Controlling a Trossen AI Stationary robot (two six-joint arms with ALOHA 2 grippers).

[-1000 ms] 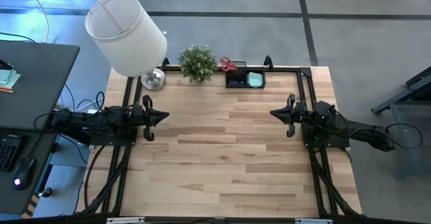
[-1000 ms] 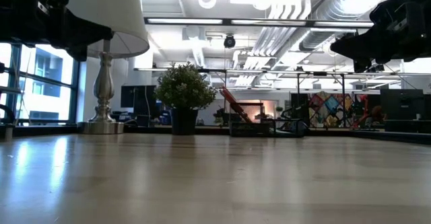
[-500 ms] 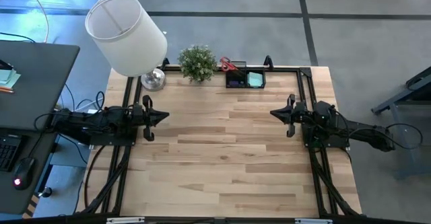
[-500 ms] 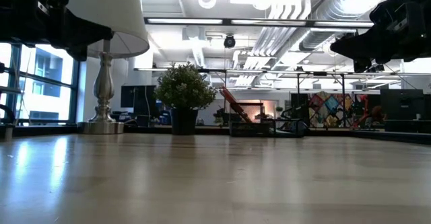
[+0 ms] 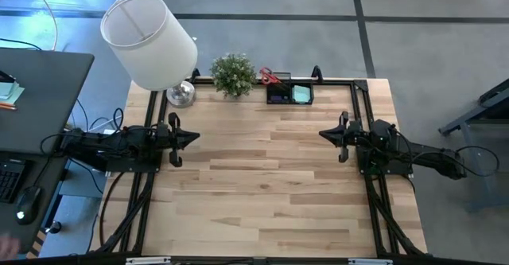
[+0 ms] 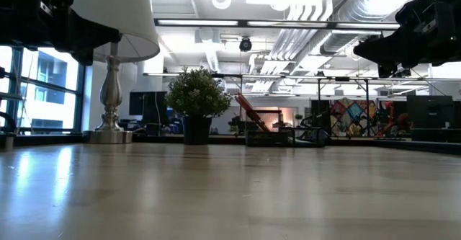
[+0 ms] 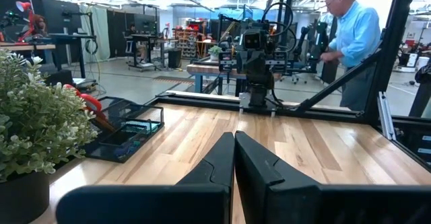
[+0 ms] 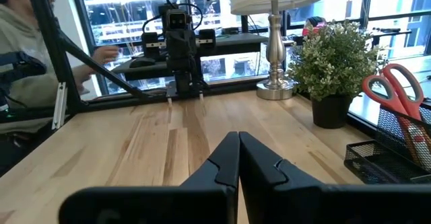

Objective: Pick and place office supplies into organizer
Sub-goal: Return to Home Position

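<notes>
Premises: an open-plan robotics lab within an office-type building. Evidence — bare ducts [image 6: 324, 9] on an open ceiling, a grey concrete floor [image 5: 318, 34], workbenches [image 7: 202, 68] carrying equipment, and two robot arms [image 5: 119, 142] mounted on black frames at a wooden table [image 5: 262, 177]. A lamp [image 5: 151, 42], potted plant [image 5: 233, 74] and organizer [image 5: 289, 93] dress that table as a desk; a computer desk [image 5: 40, 90] stands beside it — a person [image 7: 353, 42] works nearby.

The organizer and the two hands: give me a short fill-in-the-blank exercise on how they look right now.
1. The scissors in the organizer have ____ handles.
2. Between the lamp and the organizer stands a potted ____.
3. Both the left hand and the right hand have their fingers ____.
Missing words: red; plant; shut.
</notes>
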